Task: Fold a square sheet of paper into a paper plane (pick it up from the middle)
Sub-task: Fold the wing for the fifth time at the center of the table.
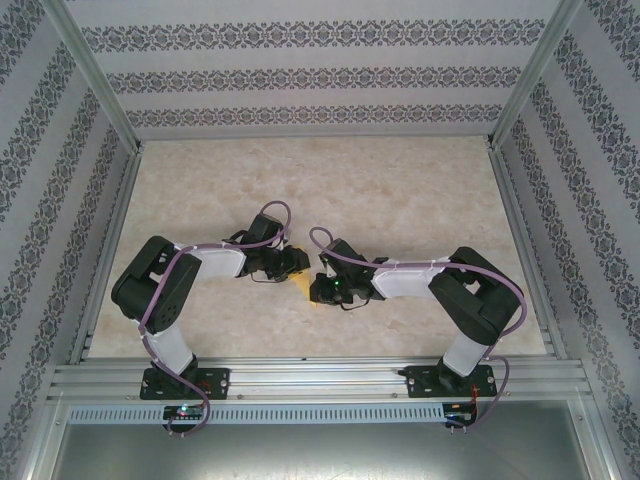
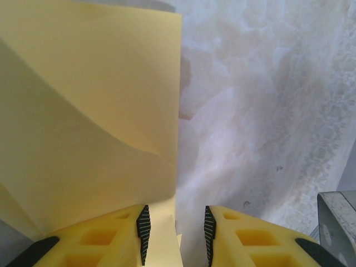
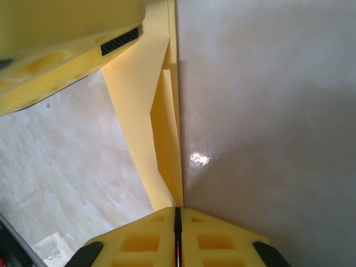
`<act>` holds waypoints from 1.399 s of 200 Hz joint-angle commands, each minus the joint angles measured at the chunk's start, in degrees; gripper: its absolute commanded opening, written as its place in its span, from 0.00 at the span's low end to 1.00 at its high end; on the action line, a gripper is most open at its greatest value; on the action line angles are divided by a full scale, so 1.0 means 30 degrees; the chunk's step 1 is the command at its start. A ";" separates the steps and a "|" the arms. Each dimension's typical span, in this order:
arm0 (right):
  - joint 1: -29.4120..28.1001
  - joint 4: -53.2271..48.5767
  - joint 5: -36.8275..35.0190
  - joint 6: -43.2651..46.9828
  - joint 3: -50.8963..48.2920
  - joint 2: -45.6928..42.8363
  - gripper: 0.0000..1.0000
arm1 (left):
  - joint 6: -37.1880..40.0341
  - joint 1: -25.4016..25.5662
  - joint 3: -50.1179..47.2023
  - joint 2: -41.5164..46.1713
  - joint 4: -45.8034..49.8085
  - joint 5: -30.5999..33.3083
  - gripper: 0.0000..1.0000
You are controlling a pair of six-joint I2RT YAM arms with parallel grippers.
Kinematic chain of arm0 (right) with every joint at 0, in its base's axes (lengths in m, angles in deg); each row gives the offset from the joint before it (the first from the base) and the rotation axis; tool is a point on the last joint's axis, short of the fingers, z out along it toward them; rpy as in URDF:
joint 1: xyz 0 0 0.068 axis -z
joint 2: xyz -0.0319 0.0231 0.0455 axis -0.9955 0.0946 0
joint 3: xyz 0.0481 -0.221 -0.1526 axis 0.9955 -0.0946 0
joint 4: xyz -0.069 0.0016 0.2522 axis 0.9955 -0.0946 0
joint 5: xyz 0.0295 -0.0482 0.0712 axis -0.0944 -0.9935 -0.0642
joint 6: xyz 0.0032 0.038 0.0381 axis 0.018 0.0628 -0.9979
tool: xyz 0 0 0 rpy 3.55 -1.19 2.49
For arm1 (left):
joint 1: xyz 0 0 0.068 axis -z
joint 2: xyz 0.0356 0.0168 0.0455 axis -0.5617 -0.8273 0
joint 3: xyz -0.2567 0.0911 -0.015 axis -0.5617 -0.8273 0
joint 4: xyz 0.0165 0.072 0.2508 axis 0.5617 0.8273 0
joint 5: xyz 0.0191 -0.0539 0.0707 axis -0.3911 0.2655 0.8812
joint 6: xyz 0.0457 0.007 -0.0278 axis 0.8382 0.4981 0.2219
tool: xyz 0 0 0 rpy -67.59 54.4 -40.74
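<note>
Yellow paper (image 1: 306, 287) between left arm (image 1: 215, 262), right arm (image 1: 410, 277)

The sheet (image 1: 304, 286) is thin, plain yellow paper, partly folded. It sits near the centre of the table (image 1: 400, 200). In the left wrist view, a broad panel bows along a soft curved crease. Its right edge is straight. A narrow strip runs down between the parted pads (image 2: 143, 231) of the left gripper (image 2: 175, 233), beside the left pad. In the right wrist view, overlapping folded layers taper to a narrow end. That end enters the closed seam of the right gripper (image 3: 178, 214).
</note>
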 commanded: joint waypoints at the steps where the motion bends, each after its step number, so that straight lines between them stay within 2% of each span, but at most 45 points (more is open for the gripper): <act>1: -0.0374 -0.1776 -0.0575 -0.0311 -0.0679 0.0414 0.13 | 0.0278 -0.0004 -0.0077 -0.0899 0.1770 0.1493 0.36; 47: -0.0024 -0.1270 -0.1219 -0.0322 -0.1113 -0.3007 0.24 | 0.0287 -0.0010 -0.0074 -0.0950 0.1837 0.1447 0.35; 71: 0.0462 0.0003 -0.0587 -0.0245 -0.1082 -0.4087 0.22 | 0.0338 -0.0002 -0.0021 -0.1011 0.1891 0.1364 0.35; 92: 0.0475 0.1888 0.0971 -0.0617 -0.0570 -0.3250 0.12 | 0.0338 -0.0003 -0.0011 -0.1016 0.1877 0.1366 0.35; 120: 0.0298 0.4087 0.1951 -0.1536 0.0044 -0.1370 0.07 | 0.0331 -0.0002 0.0006 -0.1060 0.1894 0.1329 0.35; 151: 0.0492 0.5567 0.2053 -0.2376 0.0198 0.0429 0.06 | 0.0367 0.0011 -0.0002 -0.1112 0.1987 0.1283 0.35; 194: 0.0663 0.5887 0.2752 -0.2793 0.0127 0.2064 0.05 | 0.0360 -0.0002 0.0055 -0.1163 0.1924 0.1253 0.35; 280: 0.0196 0.6648 0.2798 -0.3708 -0.3790 0.1092 0.07 | 0.0191 -0.0035 -0.0083 -0.1163 0.2247 0.1855 0.34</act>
